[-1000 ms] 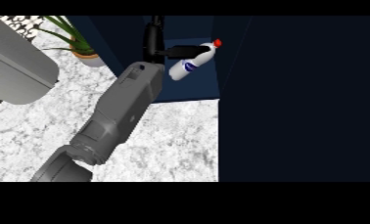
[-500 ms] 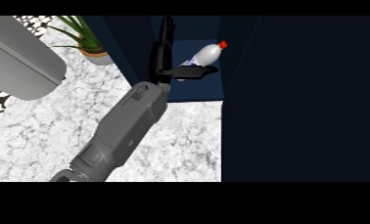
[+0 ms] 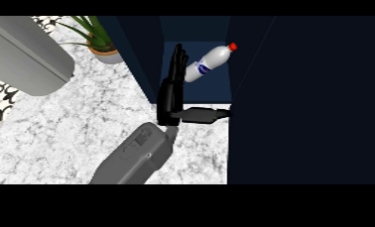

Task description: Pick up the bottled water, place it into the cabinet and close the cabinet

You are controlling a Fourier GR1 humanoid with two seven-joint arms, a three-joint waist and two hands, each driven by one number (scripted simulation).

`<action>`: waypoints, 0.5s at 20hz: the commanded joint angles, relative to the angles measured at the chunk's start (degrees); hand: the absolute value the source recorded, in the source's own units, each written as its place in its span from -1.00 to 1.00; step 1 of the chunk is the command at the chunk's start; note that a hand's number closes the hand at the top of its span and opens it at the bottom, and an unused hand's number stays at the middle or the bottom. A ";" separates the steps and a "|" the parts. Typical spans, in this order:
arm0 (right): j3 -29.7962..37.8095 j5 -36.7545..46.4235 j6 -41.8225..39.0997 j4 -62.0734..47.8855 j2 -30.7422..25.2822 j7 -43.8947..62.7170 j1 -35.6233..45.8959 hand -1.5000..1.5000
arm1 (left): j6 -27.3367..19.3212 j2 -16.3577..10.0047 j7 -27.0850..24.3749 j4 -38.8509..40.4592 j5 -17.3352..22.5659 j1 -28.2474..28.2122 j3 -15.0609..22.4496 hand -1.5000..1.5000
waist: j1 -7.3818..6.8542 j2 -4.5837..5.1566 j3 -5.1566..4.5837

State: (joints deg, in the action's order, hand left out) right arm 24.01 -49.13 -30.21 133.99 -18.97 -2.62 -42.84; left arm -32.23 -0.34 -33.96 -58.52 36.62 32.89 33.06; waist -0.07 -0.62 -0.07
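The bottled water (image 3: 208, 63), white with a red cap and a blue label, lies tilted inside the dark blue cabinet (image 3: 217, 89), cap toward the upper right. My left hand (image 3: 170, 100) is just left of and below the bottle, at the cabinet's opening. Its fingers (image 3: 177, 61) are straight and point up, and the thumb (image 3: 204, 116) sticks out to the right. The hand is open and holds nothing; a small gap separates the fingers from the bottle. The right hand does not show.
A tall dark panel (image 3: 300, 97) fills the right side beside the opening, and a narrower one (image 3: 139, 52) stands at its left. A potted plant (image 3: 101, 45) and a large grey rounded object (image 3: 29, 55) sit on the marble counter (image 3: 81, 117) at the upper left.
My left hand has drawn back down toward me. The bottle stays tilted in the cabinet.
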 commanded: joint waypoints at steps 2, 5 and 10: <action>2.52 1.50 0.30 5.88 1.17 1.62 -1.18 -1.00 | -4.84 -0.10 1.30 -14.06 -2.99 -11.72 6.35 -1.00 | -0.31 0.05 0.05; 3.35 0.51 1.27 6.98 -1.25 2.46 1.02 -1.00 | 1.20 -5.42 2.06 -19.73 -1.94 -17.15 8.31 1.00 | -0.54 0.21 0.01; -0.58 3.82 -1.75 7.81 -0.69 4.09 0.49 1.00 | -1.14 -9.14 2.97 -30.60 -5.05 -25.24 14.01 1.00 | -0.46 0.23 0.05</action>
State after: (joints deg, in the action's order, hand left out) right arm 24.65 -49.27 -32.66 133.89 -20.67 -1.15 -41.85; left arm -32.28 -6.73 -32.04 -80.82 33.37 13.74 43.06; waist -0.36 -0.43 -0.05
